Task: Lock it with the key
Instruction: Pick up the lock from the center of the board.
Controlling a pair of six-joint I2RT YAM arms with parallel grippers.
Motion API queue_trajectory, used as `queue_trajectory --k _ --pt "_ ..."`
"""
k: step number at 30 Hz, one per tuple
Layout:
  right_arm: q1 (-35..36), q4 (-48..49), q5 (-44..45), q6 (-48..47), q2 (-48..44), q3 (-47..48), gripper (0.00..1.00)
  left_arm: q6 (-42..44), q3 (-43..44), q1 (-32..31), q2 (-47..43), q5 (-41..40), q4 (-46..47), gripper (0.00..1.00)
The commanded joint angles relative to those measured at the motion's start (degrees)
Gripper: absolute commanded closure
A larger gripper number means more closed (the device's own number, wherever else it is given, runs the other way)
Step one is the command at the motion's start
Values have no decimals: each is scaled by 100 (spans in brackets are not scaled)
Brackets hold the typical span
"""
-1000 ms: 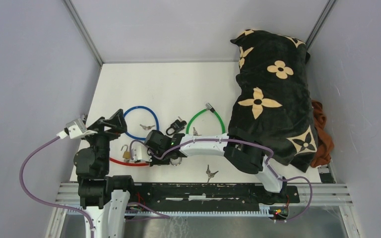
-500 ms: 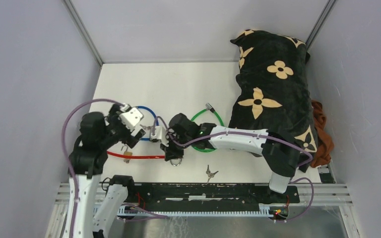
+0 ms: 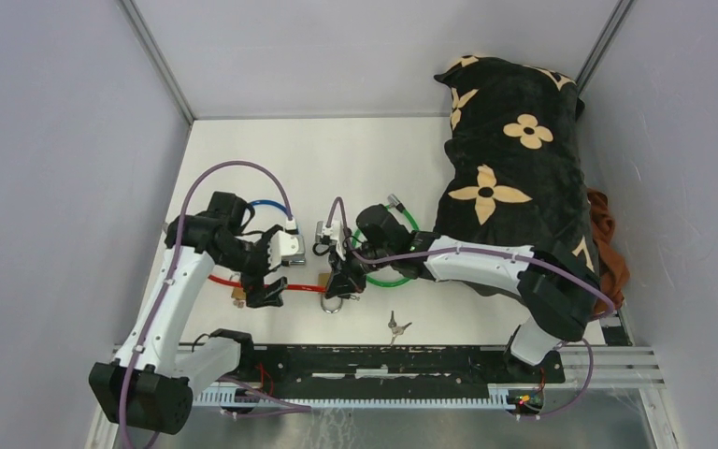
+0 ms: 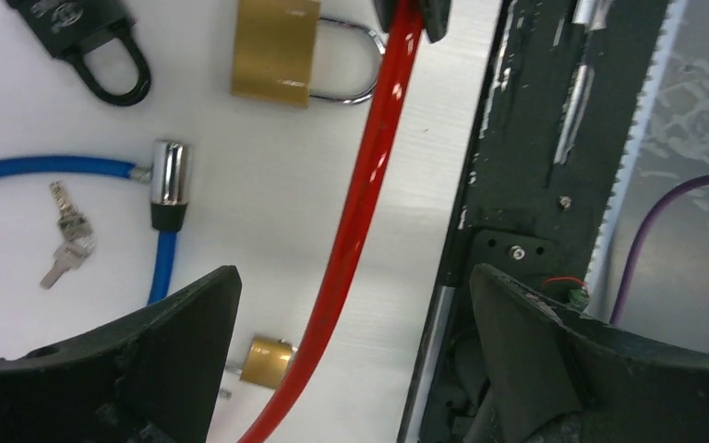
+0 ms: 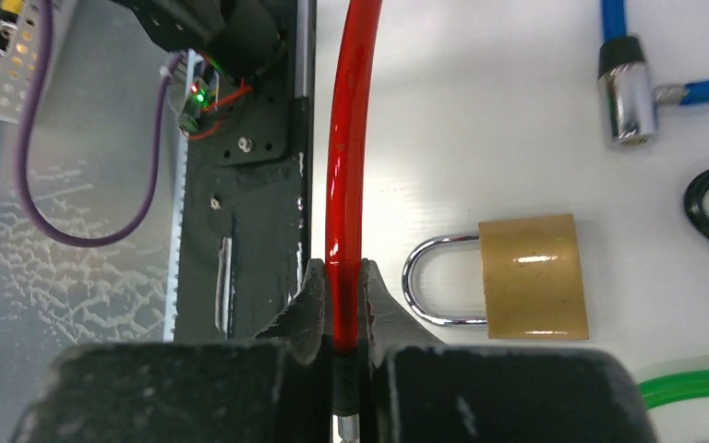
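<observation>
White table [image 3: 337,159], grey walls on three sides. Black flowered blanket [image 3: 514,178] heaped along the right edge, orange cloth [image 3: 608,253] at its right. Open room toward the far wall. Black rail [image 3: 393,360] runs along the near edge. Right gripper [image 5: 342,286]: jaws clamped tight on red cable lock [image 5: 349,138], held up above the near-left of the table. Left gripper [image 4: 351,286]: jaws spread wide over the same cable, gripping nothing. Blue cable [image 4: 46,169] and green cable [image 3: 402,220] nearby. Brass padlock [image 5: 531,277] just beside red cable lock. Key bunch [image 3: 395,326] lies loose near the rail. Small key [image 4: 65,245] by blue cable.
</observation>
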Motion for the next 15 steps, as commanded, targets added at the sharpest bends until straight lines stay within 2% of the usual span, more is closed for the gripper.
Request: queue_trajectory --k 1,5,7,9,10,12,13,15 --pt "-90 842 -366 263 -507 -78 100 784 -186 -156 182 700 -249 0" --pt "-96 904 -527 200 -709 -174 100 665 -822 -213 -9 540 796 0" --pt "-96 841 -566 119 -870 -241 100 626 -901 -214 -60 353 1235 9" --pt "-119 809 -608 45 -1062 -328 100 625 -846 -215 -60 239 1411 30" --pt "-138 709 -577 -32 -1174 -343 100 609 -774 -215 -38 230 1401 46" --pt "-206 398 -323 -307 -1386 -374 100 448 -546 -209 14 293 1284 86" --pt "-246 207 -54 -557 -1492 -399 100 248 -424 -214 47 332 1257 96" --pt "-251 -80 673 -982 -1672 -399 98 -230 -213 -215 128 416 1183 98"
